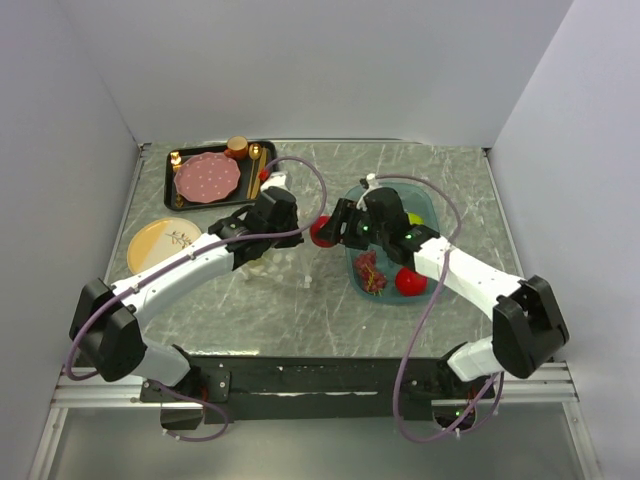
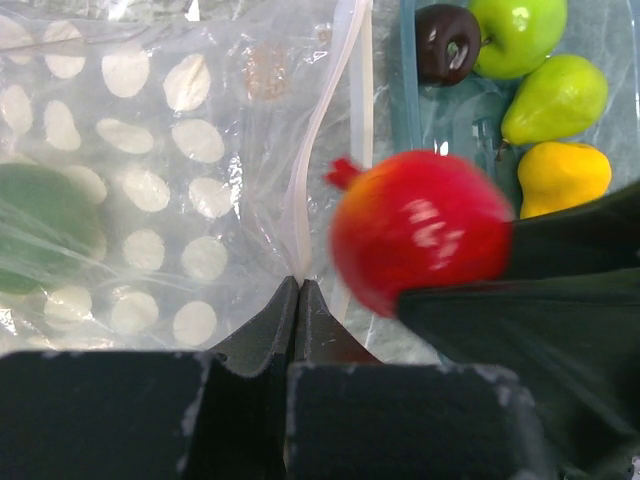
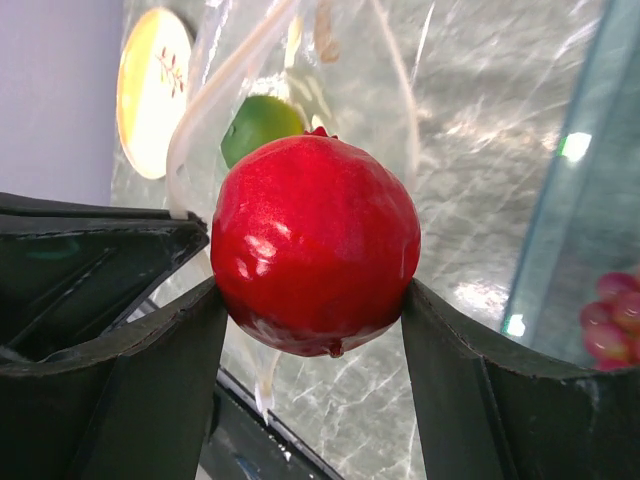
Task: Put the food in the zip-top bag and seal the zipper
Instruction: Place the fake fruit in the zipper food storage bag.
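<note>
My left gripper [image 2: 298, 285] is shut on the white zipper [image 2: 300, 200] of the clear zip-top bag [image 2: 150, 180] and holds its mouth up. A green fruit [image 2: 40, 235] lies inside the bag. My right gripper [image 3: 312, 290] is shut on a red ball [image 3: 315, 245], held just in front of the bag's mouth [image 1: 322, 231]. A dark brown ball [image 2: 447, 42], a green apple [image 2: 515, 35], a green pear [image 2: 555, 97] and a yellow fruit [image 2: 562, 175] lie in the teal tray [image 2: 408, 70]. A dark red bunch [image 1: 371, 271] and another red fruit [image 1: 410, 281] lie there too.
A black tray at the back left holds a pink dotted plate [image 1: 208, 178] and an orange cup [image 1: 237, 147]. A yellow plate [image 1: 165, 243] lies left of the bag. Grey walls close in the table on three sides.
</note>
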`<state>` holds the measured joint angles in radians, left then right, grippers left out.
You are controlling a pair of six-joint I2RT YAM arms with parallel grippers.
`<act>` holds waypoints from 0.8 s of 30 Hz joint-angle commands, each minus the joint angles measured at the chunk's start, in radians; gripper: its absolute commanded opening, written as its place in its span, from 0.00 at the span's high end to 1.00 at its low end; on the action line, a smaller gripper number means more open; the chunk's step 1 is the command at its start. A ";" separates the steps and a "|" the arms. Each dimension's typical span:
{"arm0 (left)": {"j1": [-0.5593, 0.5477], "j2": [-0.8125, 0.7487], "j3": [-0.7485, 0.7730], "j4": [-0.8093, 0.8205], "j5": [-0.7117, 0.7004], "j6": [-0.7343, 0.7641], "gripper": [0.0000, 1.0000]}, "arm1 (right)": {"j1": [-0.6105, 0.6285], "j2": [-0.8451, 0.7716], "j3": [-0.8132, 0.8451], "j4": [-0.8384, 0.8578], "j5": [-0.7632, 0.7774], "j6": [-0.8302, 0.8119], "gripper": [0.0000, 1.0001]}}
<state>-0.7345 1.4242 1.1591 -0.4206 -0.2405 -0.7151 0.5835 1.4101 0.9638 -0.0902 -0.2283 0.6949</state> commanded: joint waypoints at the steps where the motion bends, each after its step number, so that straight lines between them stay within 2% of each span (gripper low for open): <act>1: 0.000 -0.024 0.008 0.054 0.027 0.009 0.99 | 0.026 0.033 0.036 0.086 -0.055 0.015 0.46; 5: 0.000 -0.042 -0.016 0.080 0.043 0.008 0.99 | 0.032 0.075 0.056 0.087 -0.105 0.011 0.44; 6: 0.000 -0.044 -0.016 0.082 0.047 0.009 0.99 | 0.035 0.075 0.050 0.139 -0.126 0.015 0.43; 8: 0.000 -0.042 -0.013 0.075 0.047 0.009 0.99 | 0.038 0.088 0.062 0.133 -0.134 0.015 0.30; 12: 0.000 -0.047 -0.009 0.069 0.040 0.011 0.99 | 0.039 0.082 0.073 0.077 -0.092 -0.018 0.22; 13: 0.000 -0.048 -0.007 0.069 0.040 0.011 0.99 | 0.041 0.081 0.072 0.067 -0.074 -0.023 0.14; 16: 0.000 -0.053 -0.003 0.068 0.038 0.013 0.99 | 0.039 0.072 0.079 0.041 -0.053 -0.041 0.12; 17: 0.000 -0.054 -0.002 0.069 0.040 0.011 0.99 | 0.039 0.067 0.088 0.029 -0.040 -0.046 0.05; 22: 0.000 -0.054 0.002 0.066 0.037 0.013 0.99 | 0.039 0.030 0.108 -0.065 0.056 -0.058 0.04; 24: 0.001 -0.054 0.002 0.063 0.032 0.013 0.99 | 0.024 -0.002 0.093 -0.110 0.162 -0.057 0.04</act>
<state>-0.7334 1.4109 1.1481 -0.3847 -0.2085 -0.7151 0.6155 1.4918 1.0279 -0.1162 -0.2295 0.6559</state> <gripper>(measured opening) 0.013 0.955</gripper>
